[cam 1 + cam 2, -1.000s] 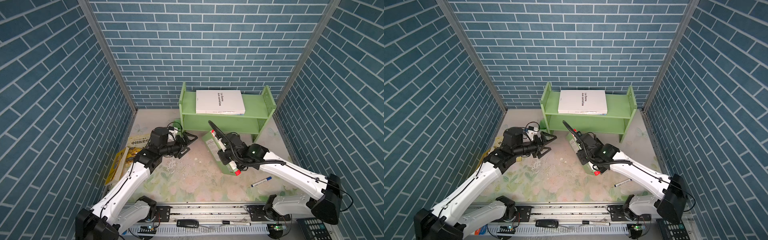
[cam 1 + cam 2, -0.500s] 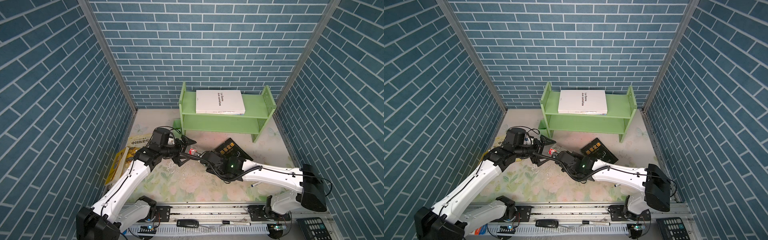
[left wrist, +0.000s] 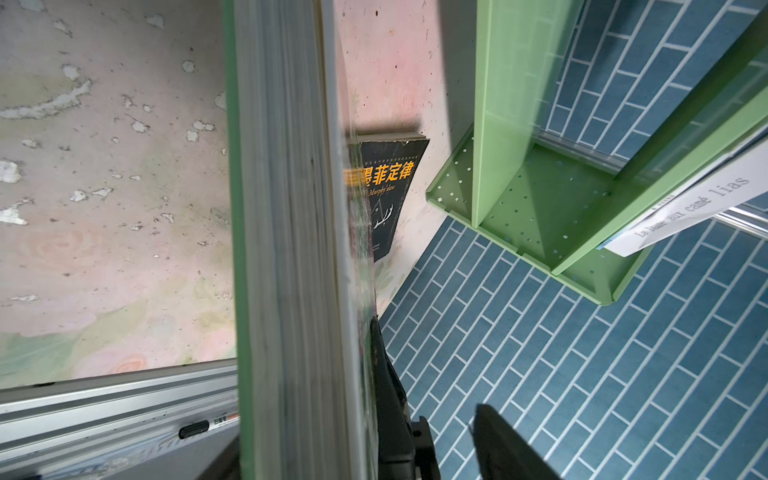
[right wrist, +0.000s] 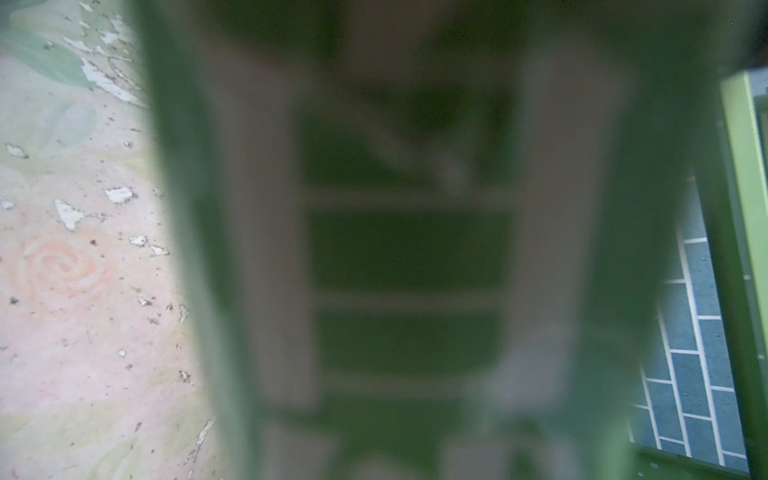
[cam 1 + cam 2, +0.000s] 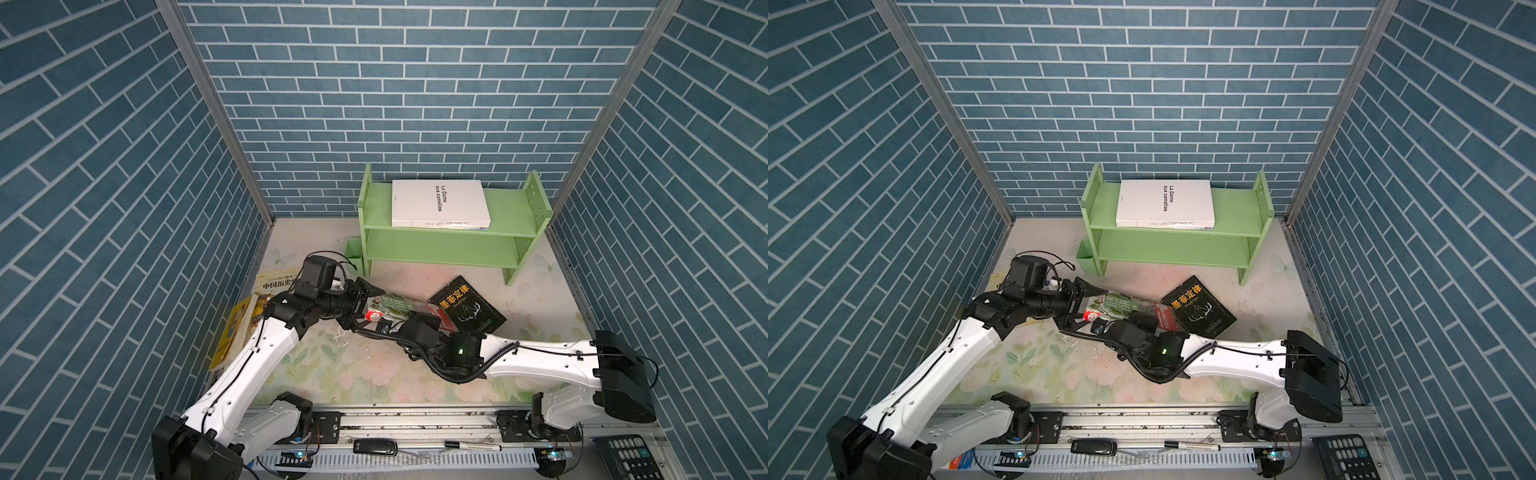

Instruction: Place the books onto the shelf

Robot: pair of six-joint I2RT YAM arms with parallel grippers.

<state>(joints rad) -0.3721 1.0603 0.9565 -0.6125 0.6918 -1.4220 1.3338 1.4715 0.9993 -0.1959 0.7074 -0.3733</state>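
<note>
Top views: right end effector (image 5: 417, 321) clamps the green book (image 5: 392, 304) over a flaking floral tabletop (image 5: 353, 374) inside blue brick walls (image 5: 415, 104), before the shelf (image 5: 436, 249); left end effector (image 5: 366, 308), jaws apart, at the book's end. Right wrist view: mostly blur.

White book (image 5: 439, 203): "La Dame aux camélias"; black book (image 5: 467, 307): "墨菲定律", seemingly "Murphy's law".

Green book (image 3: 291, 249) on edge, close, pages toward lens. Beyond, black book (image 3: 390, 199) flat on table (image 3: 104, 208); shelf (image 3: 519, 187) farther, white book (image 3: 685, 208) on it.
</note>
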